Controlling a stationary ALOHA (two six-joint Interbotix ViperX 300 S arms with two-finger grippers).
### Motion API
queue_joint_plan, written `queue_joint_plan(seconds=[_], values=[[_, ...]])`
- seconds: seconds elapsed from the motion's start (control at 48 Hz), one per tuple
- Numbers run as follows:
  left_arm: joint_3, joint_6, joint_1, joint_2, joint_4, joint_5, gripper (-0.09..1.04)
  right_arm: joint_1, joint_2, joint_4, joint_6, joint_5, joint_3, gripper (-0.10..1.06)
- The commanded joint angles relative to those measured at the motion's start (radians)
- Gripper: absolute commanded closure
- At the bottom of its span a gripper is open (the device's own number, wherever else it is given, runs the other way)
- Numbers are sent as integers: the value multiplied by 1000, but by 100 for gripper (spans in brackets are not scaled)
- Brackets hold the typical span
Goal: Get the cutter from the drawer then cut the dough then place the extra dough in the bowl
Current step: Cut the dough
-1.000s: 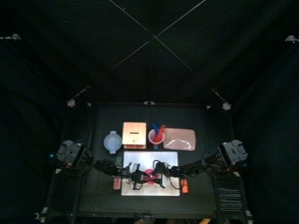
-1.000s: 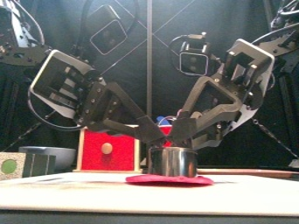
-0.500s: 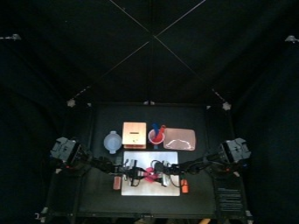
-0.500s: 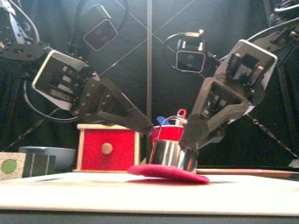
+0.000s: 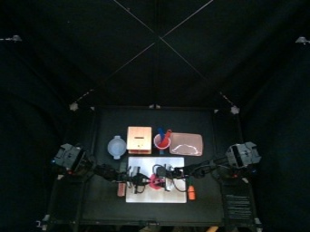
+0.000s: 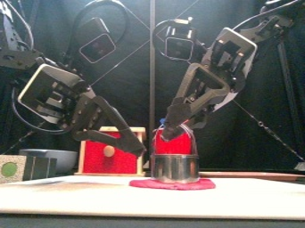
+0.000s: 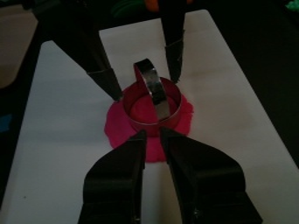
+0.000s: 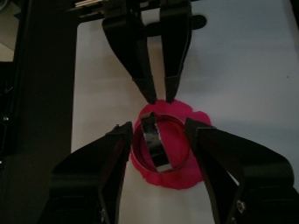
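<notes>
A round metal cutter (image 6: 176,167) stands upright on a flat red dough disc (image 6: 173,184), which lies on the white cutting board (image 5: 172,196). The cutter's flat metal handle (image 6: 176,134) arches over it. My right gripper (image 6: 179,114) hangs just above the handle, its jaws spread wide to either side of the cutter (image 8: 160,147) with nothing gripped. My left gripper (image 6: 144,152) points at the cutter's left side from slightly apart, jaws partly open and empty. In the left wrist view its tips (image 7: 156,138) sit at the dough's (image 7: 122,122) near edge.
Behind the board stand the blue-grey bowl (image 5: 116,146), the wooden box with a red drawer front (image 5: 140,139), the red cup (image 5: 161,138) and the pink tray (image 5: 186,142). Bare white board lies in front of the dough.
Both grippers have drawn off the cutter: the right has risen above it, the left has backed away leftward. The cutter, tilted half a second ago, now stands level on the dough.
</notes>
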Motion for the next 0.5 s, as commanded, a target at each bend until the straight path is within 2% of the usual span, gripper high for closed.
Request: queue_joint_plan(seconds=[0.021,0.333,0.5], values=[[-34,2,-8,15,-2,-6,36,-8,-37,-18,-3,58,-38,11],[-49,2,-8,48,-2,-5,41,-15,-25,-172,0,322,-164,11],[-51,-2,-6,63,-6,-6,41,-15,6,-218,0,428,-227,11]])
